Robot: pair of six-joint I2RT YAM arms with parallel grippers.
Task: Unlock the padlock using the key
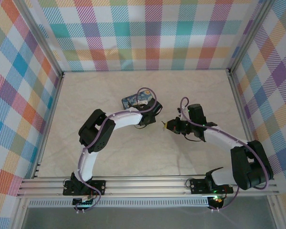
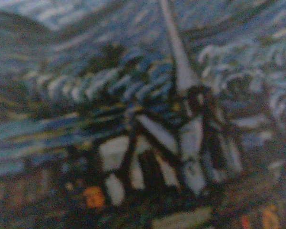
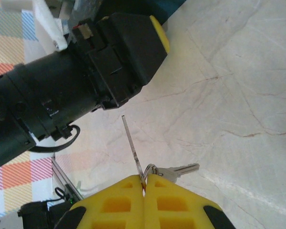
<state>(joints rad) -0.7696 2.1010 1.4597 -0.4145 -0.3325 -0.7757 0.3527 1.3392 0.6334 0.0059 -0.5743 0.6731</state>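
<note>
Right end effector (image 3: 144, 180) clamped tight around key (image 3: 176, 170). Left end effector (image 1: 149, 116) sat at painted box (image 1: 135, 99); its opening couldn't be told.

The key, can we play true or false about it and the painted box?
1. The key is pinched in the right arm's yellow jaws. True.
2. The key is lying loose on the table. False: the jaws hold it.
3. The tin box has blue swirly paint. True.
4. The tin box sits beside the right arm's base. False: it is farther out, at the tip of the left arm.
</note>
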